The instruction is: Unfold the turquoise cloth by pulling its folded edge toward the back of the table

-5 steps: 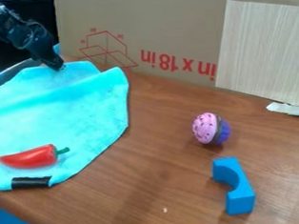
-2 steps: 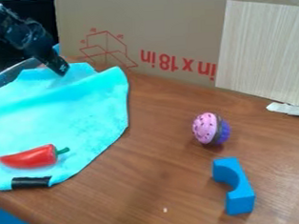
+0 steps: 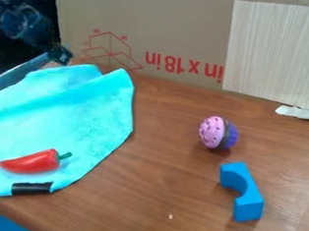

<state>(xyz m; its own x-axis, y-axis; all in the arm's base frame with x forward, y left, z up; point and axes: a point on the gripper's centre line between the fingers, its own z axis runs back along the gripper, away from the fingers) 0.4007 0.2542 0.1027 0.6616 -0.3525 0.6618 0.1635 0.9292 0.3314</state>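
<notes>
One gripper [image 3: 60,54], state unclear (can't tell), hangs nr far edge of turquoise cloth [image 3: 71,112]; red toy pepper [image 3: 29,162] lies on cloth's near end, w/ pink-and-purple cupcake [image 3: 214,133] and blue arch block [image 3: 246,195] to the right on wooden table [image 3: 142,192].

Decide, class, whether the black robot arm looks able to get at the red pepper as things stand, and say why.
Probably yes. The red pepper lies uncovered on the turquoise cloth, and only low folds of that cloth seem to lie between it and the gripper at the cloth's far edge.
</notes>
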